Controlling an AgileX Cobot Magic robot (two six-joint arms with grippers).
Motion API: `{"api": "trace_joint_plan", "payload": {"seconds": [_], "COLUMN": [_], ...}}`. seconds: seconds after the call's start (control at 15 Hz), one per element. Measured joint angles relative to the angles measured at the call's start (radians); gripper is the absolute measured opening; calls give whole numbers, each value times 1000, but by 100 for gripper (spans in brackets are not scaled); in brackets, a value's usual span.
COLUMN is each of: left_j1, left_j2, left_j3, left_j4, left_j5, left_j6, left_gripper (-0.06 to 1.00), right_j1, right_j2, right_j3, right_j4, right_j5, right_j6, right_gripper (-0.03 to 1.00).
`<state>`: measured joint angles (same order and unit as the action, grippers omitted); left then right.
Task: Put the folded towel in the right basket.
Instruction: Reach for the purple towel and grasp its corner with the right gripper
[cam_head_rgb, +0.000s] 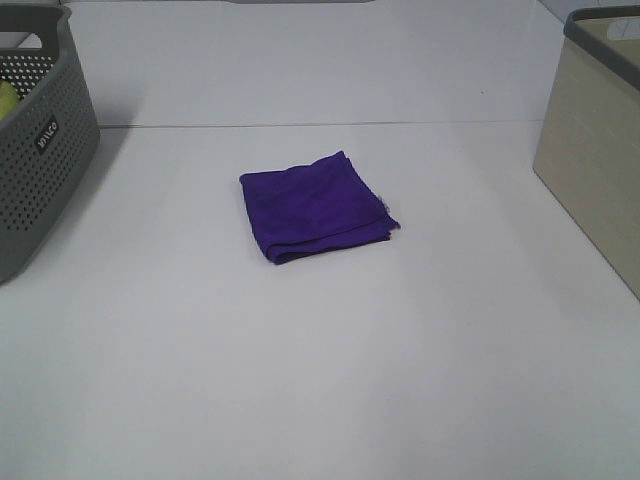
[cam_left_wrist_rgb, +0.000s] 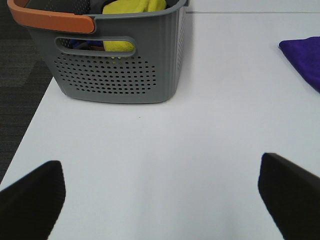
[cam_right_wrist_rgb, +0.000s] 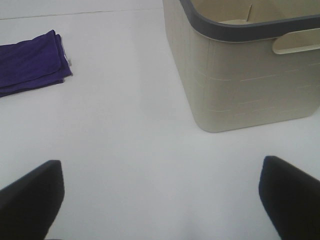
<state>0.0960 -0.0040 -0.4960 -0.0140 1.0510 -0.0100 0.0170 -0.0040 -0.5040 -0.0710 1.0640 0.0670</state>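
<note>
Purple and neatly folded, the towel (cam_head_rgb: 315, 205) lay flat mid-table, well apart from the beige right basket (cam_head_rgb: 592, 160), and, seemingly because no pickup had begun, the right gripper (cam_right_wrist_rgb: 160, 197) and left gripper (cam_left_wrist_rgb: 160, 197) both hung spread wide, empty, above the tabletop (cam_head_rgb: 320, 380).

Grey basket (cam_head_rgb: 40, 170) is running off the high view's left edge, beige basket (cam_head_rgb: 590, 170) off its right. Towel (cam_left_wrist_rgb: 305, 56) is getting clipped in left wrist view.
</note>
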Motion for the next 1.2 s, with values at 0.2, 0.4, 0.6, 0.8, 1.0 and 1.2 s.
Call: {"api": "trace_joint_plan", "payload": {"seconds": [0.2,0.4,0.6,0.8,1.0,1.2], "left_j1": [0,0,0,0,0,0], "left_j2": [0,0,0,0,0,0], "left_j3": [0,0,0,0,0,0], "left_j4": [0,0,-5,-15,-15,-15], "left_j5": [0,0,0,0,0,0], "left_j6": [0,0,10,15,15,16], "left_gripper": [99,99,99,99,99,99], "right_j1": [0,0,0,0,0,0], "right_j2": [0,0,0,0,0,0], "right_j3": [0,0,0,0,1,3], "right_j4": [0,0,-2,-45,-48,2], "right_j5": [0,0,0,0,0,0], "right_j6": [0,0,0,-2,-5,-51], "right_gripper": [96,96,96,96,98,98]}}
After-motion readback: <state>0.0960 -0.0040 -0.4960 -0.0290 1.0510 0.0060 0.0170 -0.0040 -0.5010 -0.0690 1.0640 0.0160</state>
